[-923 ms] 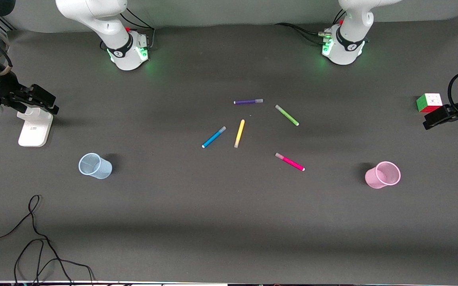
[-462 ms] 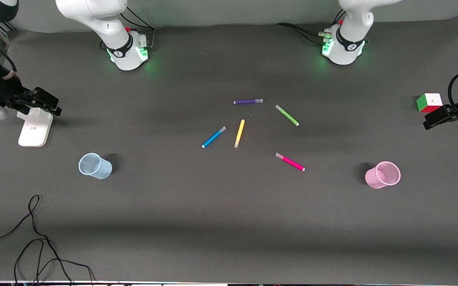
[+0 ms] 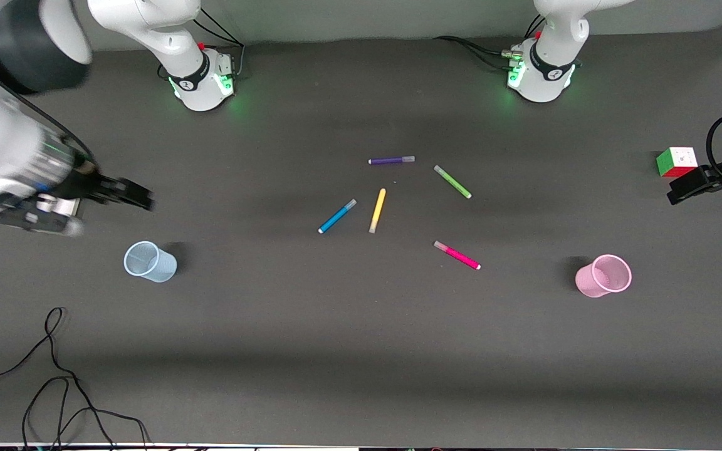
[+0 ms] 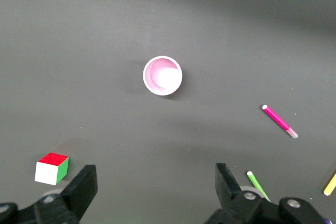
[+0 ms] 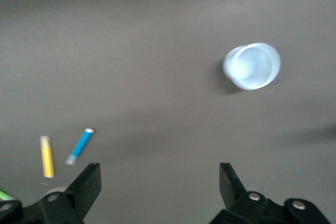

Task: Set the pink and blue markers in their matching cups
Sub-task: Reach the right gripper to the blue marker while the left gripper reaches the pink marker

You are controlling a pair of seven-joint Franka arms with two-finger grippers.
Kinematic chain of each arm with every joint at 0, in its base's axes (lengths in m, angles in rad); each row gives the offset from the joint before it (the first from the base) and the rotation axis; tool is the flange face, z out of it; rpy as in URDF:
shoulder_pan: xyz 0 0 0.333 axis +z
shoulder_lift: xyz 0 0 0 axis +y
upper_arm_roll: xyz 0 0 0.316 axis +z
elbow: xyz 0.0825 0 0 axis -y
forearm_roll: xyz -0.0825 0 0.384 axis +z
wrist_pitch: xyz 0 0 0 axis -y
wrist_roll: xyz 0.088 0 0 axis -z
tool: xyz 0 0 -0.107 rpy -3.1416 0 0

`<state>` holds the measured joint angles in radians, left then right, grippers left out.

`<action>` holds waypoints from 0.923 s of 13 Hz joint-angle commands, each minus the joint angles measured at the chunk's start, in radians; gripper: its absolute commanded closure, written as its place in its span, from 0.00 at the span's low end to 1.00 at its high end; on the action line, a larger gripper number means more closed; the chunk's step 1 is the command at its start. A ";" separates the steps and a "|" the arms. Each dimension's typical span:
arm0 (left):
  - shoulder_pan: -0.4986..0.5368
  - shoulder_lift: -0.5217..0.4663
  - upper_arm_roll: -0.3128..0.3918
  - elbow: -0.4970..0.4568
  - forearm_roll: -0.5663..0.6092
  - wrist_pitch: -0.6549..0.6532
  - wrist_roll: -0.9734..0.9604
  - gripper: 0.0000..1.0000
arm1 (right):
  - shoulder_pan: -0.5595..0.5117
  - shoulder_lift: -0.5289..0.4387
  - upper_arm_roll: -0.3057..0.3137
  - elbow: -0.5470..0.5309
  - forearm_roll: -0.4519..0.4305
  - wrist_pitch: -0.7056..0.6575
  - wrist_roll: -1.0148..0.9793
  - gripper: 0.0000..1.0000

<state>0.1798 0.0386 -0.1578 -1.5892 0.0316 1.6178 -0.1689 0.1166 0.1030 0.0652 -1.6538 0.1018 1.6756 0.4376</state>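
Observation:
The blue marker (image 3: 337, 216) and the pink marker (image 3: 457, 255) lie flat at the table's middle. The blue cup (image 3: 150, 262) stands toward the right arm's end, the pink cup (image 3: 603, 275) toward the left arm's end. My right gripper (image 3: 138, 197) is open and empty over bare table close to the blue cup. Its wrist view shows the gripper (image 5: 160, 190), the blue cup (image 5: 252, 65) and the blue marker (image 5: 80, 146). My left gripper (image 3: 680, 188) waits open and empty over the table beside the cube. Its wrist view shows the gripper (image 4: 156, 192), the pink cup (image 4: 163, 75) and the pink marker (image 4: 280, 121).
A purple pen (image 3: 391, 160), a green pen (image 3: 452, 181) and a yellow pen (image 3: 377, 210) lie among the markers. A colour cube (image 3: 676, 161) sits at the left arm's end. A black cable (image 3: 54, 376) loops near the front edge at the right arm's end.
My right arm has swung in from the table's end toward the middle, so its gripper now hangs close to the blue cup. The left arm, markers and cups have not moved.

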 commanded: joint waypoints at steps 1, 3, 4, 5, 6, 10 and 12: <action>-0.014 0.000 0.004 0.005 -0.018 -0.015 -0.014 0.00 | 0.018 0.098 0.057 0.046 0.045 0.030 0.180 0.00; -0.049 0.021 0.004 0.002 -0.054 -0.015 -0.074 0.00 | 0.046 0.189 0.094 0.039 0.045 0.111 0.260 0.00; -0.080 0.038 0.003 0.002 -0.059 -0.013 -0.165 0.00 | 0.066 0.240 0.102 0.029 0.045 0.165 0.336 0.00; -0.129 0.058 0.004 0.002 -0.058 -0.009 -0.252 0.00 | 0.093 0.285 0.123 0.017 0.052 0.230 0.428 0.00; -0.170 0.081 0.004 0.002 -0.058 0.002 -0.341 0.00 | 0.103 0.329 0.152 0.008 0.061 0.281 0.519 0.00; -0.331 0.199 0.004 0.000 -0.036 0.080 -0.631 0.00 | 0.138 0.457 0.191 -0.061 0.091 0.449 0.679 0.00; -0.352 0.231 0.004 0.000 -0.024 0.106 -0.662 0.00 | 0.143 0.497 0.194 -0.084 0.205 0.499 0.690 0.00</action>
<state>-0.1556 0.2477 -0.1676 -1.5989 -0.0099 1.7101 -0.7855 0.2648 0.5843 0.2538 -1.7161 0.2320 2.1388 1.0968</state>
